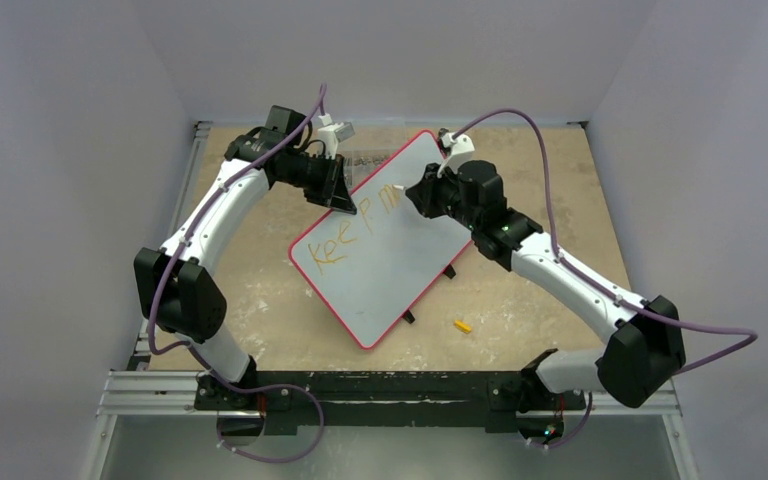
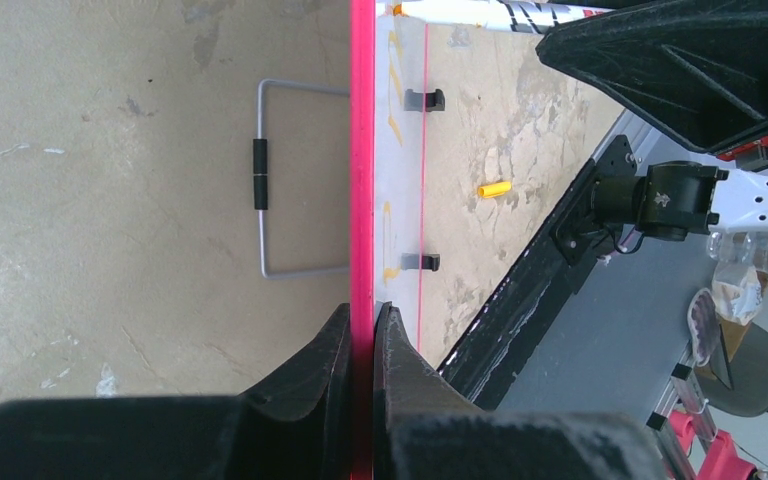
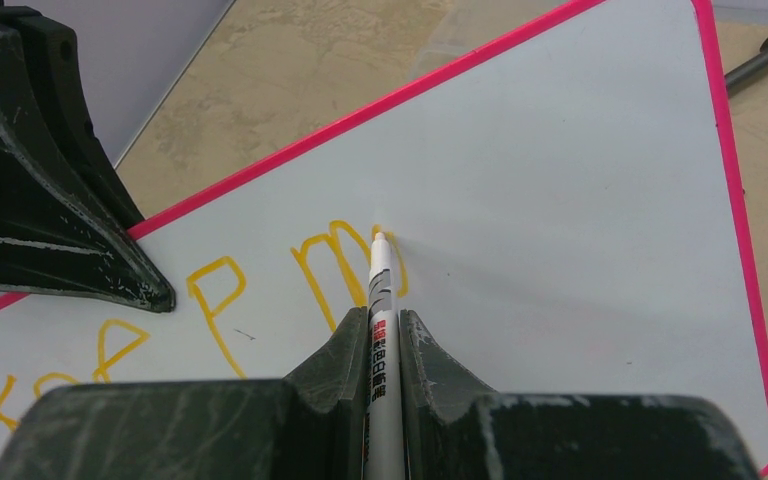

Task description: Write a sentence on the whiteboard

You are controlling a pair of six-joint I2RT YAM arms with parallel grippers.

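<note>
The whiteboard point(image 1: 390, 250) with its red frame lies tilted on the table. Orange lettering point(image 1: 345, 232) reads "Keep m" on it, and it also shows in the right wrist view point(image 3: 215, 290). My left gripper point(image 1: 343, 195) is shut on the board's red upper-left edge point(image 2: 362, 200); its jaws clamp the frame from both sides point(image 2: 362, 330). My right gripper point(image 1: 412, 195) is shut on a white marker pen point(image 3: 380, 330). The pen's tip point(image 3: 380, 237) touches the board at the end of the "m".
A small orange pen cap point(image 1: 461, 325) lies on the table right of the board; it also shows in the left wrist view point(image 2: 493, 189). A wire stand point(image 2: 265, 180) sits behind the board. Black feet point(image 1: 449, 271) stick out at its right edge. Grey walls enclose the table.
</note>
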